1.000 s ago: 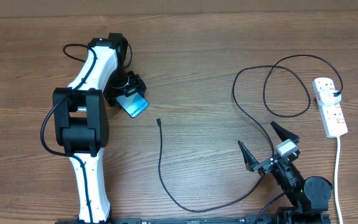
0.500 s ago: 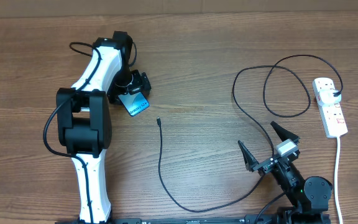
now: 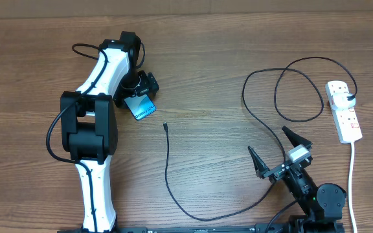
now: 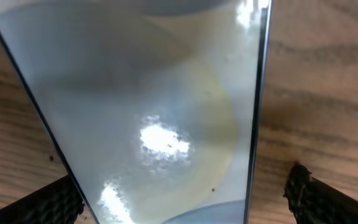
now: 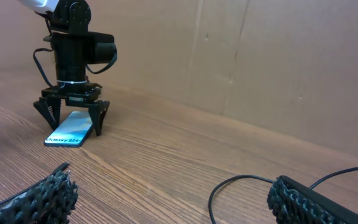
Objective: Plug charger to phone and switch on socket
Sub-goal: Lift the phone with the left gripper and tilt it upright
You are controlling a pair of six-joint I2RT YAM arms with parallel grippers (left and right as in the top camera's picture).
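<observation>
The phone (image 3: pixel 142 107) lies on the wooden table with its light-blue screen up. My left gripper (image 3: pixel 138 89) hangs open over it, one finger on each side. In the left wrist view the phone's glossy screen (image 4: pixel 154 106) fills the frame between my left gripper's fingers (image 4: pixel 179 190). The right wrist view shows the phone (image 5: pixel 71 132) far off under that gripper. The charger, a thin black cable (image 3: pixel 168 175), has its connector tip (image 3: pixel 165 127) lying free right of the phone. My right gripper (image 3: pixel 281 153) is open and empty beside the cable (image 5: pixel 229 182). The socket (image 3: pixel 344 111) lies at the far right.
The cable makes a wide loop (image 3: pixel 298 90) at the back right and runs to a plug in the socket. The white cord (image 3: pixel 352 175) runs down to the front edge. A cardboard wall (image 5: pixel 260 56) stands behind the table.
My left arm and gripper have shifted slightly right and back above the phone. The right arm and the cable have not moved.
</observation>
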